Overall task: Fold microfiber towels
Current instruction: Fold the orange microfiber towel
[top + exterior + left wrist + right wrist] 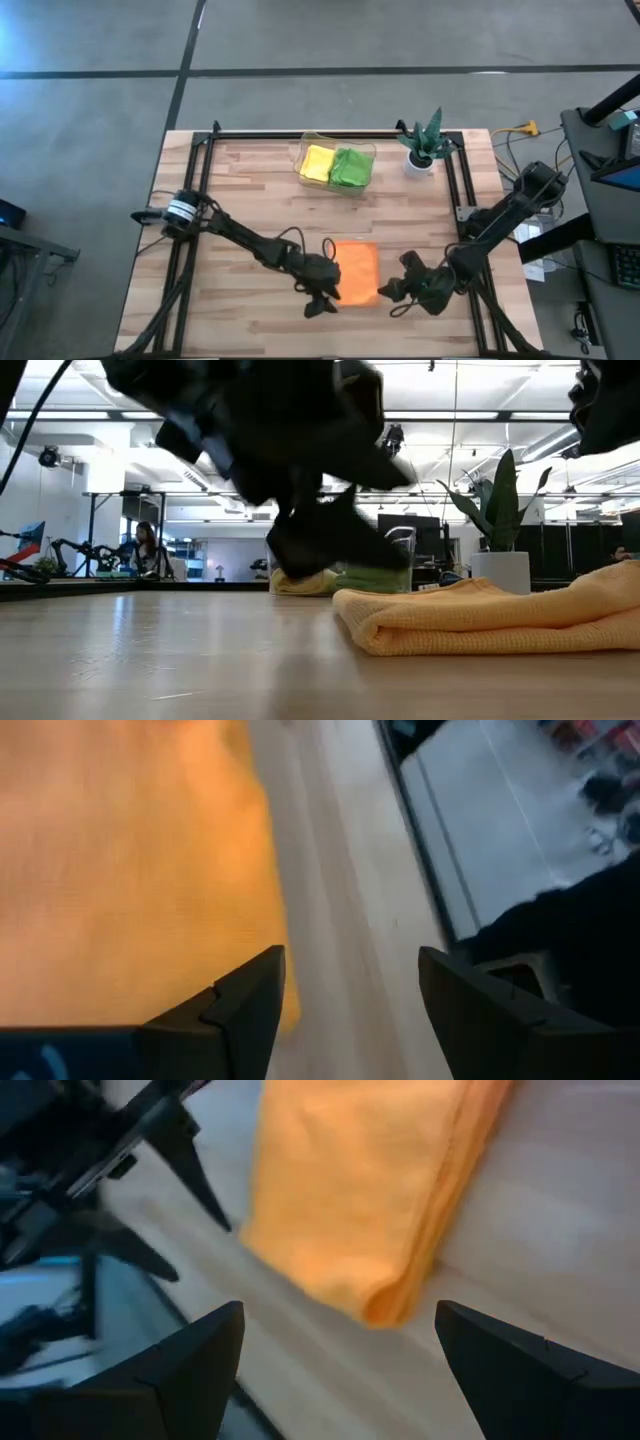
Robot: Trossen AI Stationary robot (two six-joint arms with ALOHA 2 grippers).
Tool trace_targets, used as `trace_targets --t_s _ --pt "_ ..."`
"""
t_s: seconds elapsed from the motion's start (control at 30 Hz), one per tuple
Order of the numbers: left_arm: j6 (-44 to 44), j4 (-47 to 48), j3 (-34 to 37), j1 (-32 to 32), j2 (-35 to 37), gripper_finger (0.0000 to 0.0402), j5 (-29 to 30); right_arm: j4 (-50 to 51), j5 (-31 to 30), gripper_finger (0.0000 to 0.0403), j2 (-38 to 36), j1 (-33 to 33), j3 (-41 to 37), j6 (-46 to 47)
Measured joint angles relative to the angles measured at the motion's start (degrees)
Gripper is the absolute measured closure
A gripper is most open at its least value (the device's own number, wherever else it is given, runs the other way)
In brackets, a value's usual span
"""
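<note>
Orange towel (356,271) lies folded between my two spread, empty grippers, left gripper (322,293) and right gripper (393,294); its long axis runs front-to-back.

Two dark jointed arms, blk cables; left arm (245,238) w/ white band.

**Cloth, wood, plastic**

From here I see the orange towel (356,272) as soft, matt cloth with a fine nap, folded thick at its edge. The yellow towel (317,162) and green towel (352,167) look like the same fuzzy fabric, lying in a clear, glossy plastic bin (304,152). My table (250,190) is pale wood planks, smooth with a slight sheen, framed in black metal rails. The fingers (245,1010) look like matt dark plastic. The pot (418,165) is smooth white.
</note>
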State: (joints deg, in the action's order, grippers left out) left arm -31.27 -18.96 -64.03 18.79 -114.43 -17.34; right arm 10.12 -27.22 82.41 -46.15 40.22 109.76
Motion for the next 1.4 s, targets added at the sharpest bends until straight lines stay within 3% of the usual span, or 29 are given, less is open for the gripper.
trace_targets --t_s 0.17,0.37,0.47,0.6,0.73,0.9,1.27,1.4 --pt "-5.3 2.5 0.2 -2.1 4.9 0.0187 0.3 -9.2 0.0 0.0079 -0.5 1.3 -3.3 -5.0" --pt "-21.7 9.5 6.7 -5.9 10.9 0.0187 6.4 -10.2 -0.6 0.0079 -1.1 1.7 -3.3 -9.8" --pt "-32.2 3.4 12.7 -8.1 11.7 0.0187 6.6 -10.2 -1.4 0.0079 -1.6 1.7 -3.3 -11.6" --pt "-44.8 -12.9 21.4 -10.3 10.2 0.0187 7.1 -10.2 -1.5 0.0079 -2.3 1.7 -3.3 -14.0" --pt "-52.5 -24.8 26.5 -12.5 8.9 0.0187 8.4 -10.2 -1.5 0.0079 -3.2 1.7 -3.3 -15.3" --pt "-53.5 -24.1 26.9 -14.2 8.6 0.0187 8.5 -10.3 -1.4 0.0079 -4.6 1.7 -3.3 -17.9" --pt "-49.8 -1.7 16.6 -15.3 6.2 0.0187 12.5 -9.9 -1.4 0.0079 -8.1 1.7 -3.3 -19.9" --pt "-43.6 4.4 11.8 -15.7 4.5 0.0187 13.8 -9.9 -1.4 0.0079 -9.0 1.7 -3.4 -20.0"
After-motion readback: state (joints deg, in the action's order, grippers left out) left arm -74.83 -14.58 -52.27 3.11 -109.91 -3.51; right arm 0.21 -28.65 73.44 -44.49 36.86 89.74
